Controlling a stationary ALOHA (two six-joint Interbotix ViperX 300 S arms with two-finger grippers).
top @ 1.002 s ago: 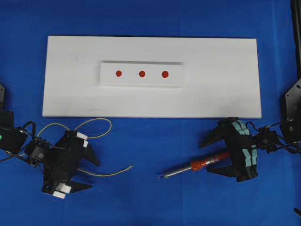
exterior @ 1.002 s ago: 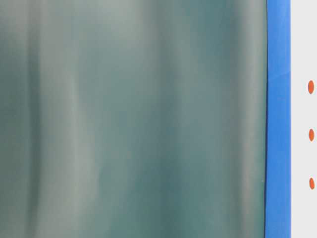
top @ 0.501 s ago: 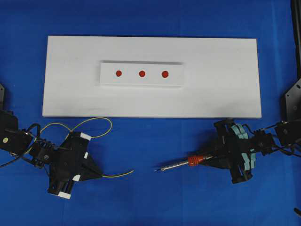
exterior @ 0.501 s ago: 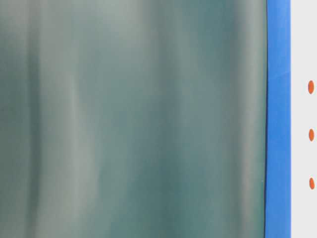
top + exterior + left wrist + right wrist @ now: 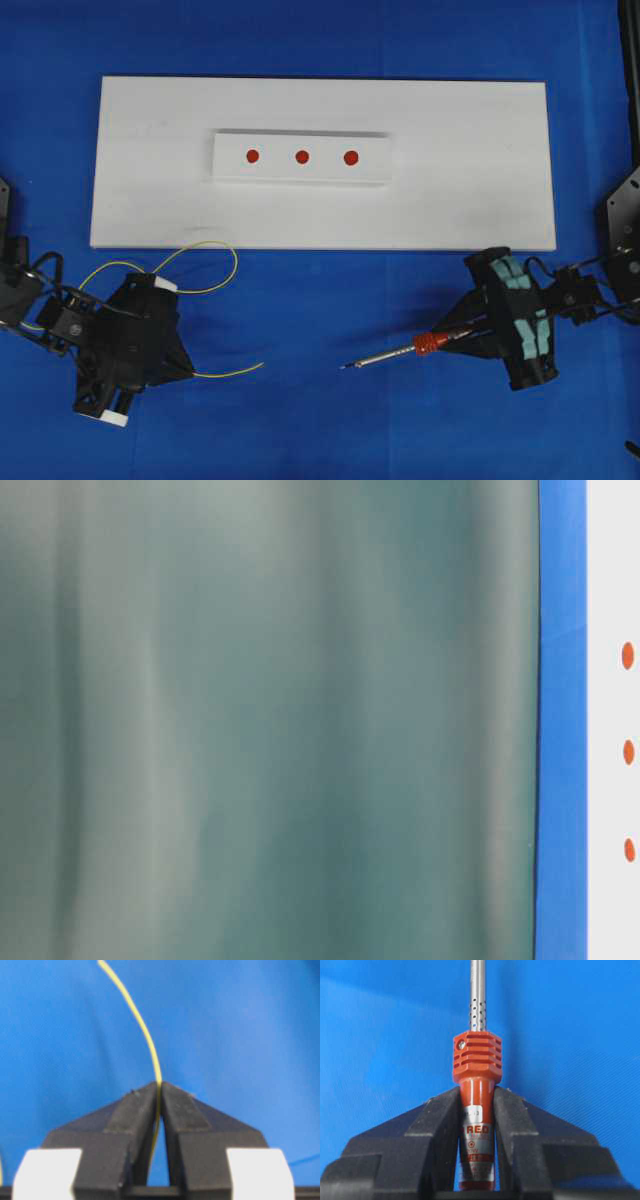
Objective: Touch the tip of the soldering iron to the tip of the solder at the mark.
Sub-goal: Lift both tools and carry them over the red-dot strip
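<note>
Left hand (image 5: 160, 1091) pinches thin yellow solder wire (image 5: 142, 1030); right hand (image 5: 476, 1097) clamps orange-bodied soldering iron (image 5: 476, 1057); the floppy wire's tip could sag past the red mark (image 5: 302, 156).

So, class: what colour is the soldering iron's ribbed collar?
Orange-red on the soldering iron, clearest in the right wrist view.

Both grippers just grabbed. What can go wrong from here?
1. The solder is pinched only at the very tips of the left gripper; so thin a wire may slip or swivel.
2. A long free end sticks out and will likely droop, so its tip is hard to aim.
3. The right gripper holds the soldering iron far behind its tip; small wrist errors could miss the red marks.
</note>
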